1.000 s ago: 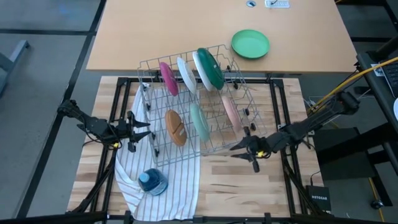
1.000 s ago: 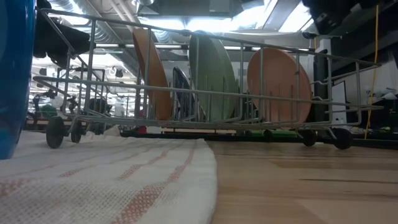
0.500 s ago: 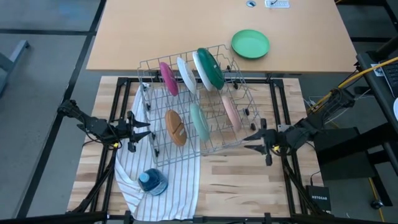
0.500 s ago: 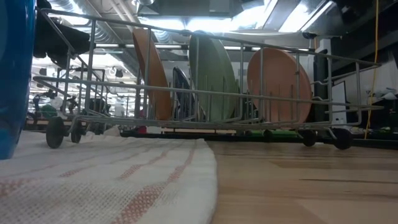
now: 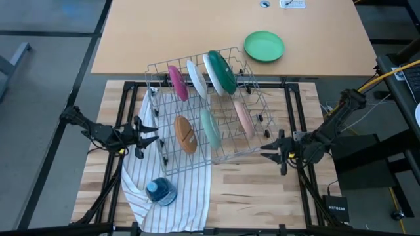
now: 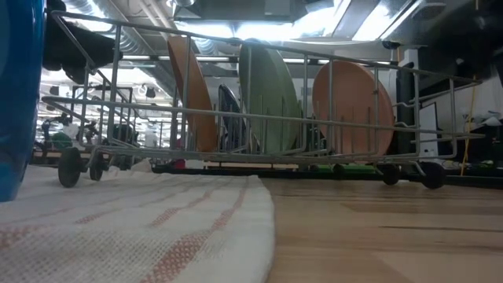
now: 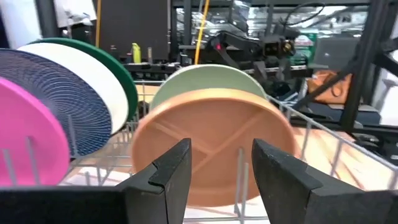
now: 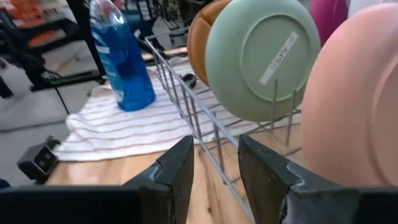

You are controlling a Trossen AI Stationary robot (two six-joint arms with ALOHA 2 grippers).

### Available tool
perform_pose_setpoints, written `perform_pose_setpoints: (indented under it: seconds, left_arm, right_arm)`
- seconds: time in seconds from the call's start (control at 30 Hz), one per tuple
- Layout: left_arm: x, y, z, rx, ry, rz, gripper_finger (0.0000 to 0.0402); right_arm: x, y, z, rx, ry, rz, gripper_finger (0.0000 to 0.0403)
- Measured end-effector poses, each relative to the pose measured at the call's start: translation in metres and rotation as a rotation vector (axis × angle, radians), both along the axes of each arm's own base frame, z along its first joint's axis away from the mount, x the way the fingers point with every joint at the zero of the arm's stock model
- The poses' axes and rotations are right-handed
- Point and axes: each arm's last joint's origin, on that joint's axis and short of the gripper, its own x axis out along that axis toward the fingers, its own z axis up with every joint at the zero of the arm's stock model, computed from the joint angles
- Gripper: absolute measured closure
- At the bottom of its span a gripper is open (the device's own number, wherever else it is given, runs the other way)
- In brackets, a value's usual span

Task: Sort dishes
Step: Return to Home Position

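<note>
A wire dish rack (image 5: 207,108) stands on the table with several plates on edge in its slots: magenta (image 5: 177,82), speckled blue (image 5: 195,78), white, dark green, brown (image 5: 185,134), pale mint (image 5: 210,128), pale pink (image 5: 243,117). My left gripper (image 5: 154,136) is open and empty at the rack's left side, facing the brown plate (image 7: 214,152). My right gripper (image 5: 264,152) is open and empty at the rack's near right corner, facing the mint plate (image 8: 261,56) and the pink plate (image 8: 351,106).
A vivid green plate (image 5: 264,46) lies flat on the far table. A blue see-through container (image 5: 161,191) stands on a striped towel (image 5: 177,183) near the front left. Bare wood lies in front of the rack, toward the near right.
My right gripper has drawn back toward the table's right edge, away from the rack's near side, and its arm has folded back. The plates and the rack have stayed put.
</note>
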Motion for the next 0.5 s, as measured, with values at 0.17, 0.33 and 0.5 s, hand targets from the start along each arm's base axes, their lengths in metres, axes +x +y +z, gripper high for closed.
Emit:
perform_pose_setpoints:
  seconds: [0.17,0.33,0.5]
  left_arm:
    - [0.001,0.005,0.001,-0.008,-0.015,0.052,0.0245]
    - [0.002,0.010,0.001,-0.006,-0.013,0.115,0.0245]
    - [0.003,0.016,0.001,-0.006,-0.013,0.177,0.0245]
  right_arm:
    - [-0.002,-0.001,-0.010,0.016,-0.014,0.010,0.0274]
    - [-0.003,-0.002,-0.018,-0.025,0.004,0.020,0.0274]
    - [-0.003,-0.002,-0.020,-0.046,0.013,0.025,0.0274]
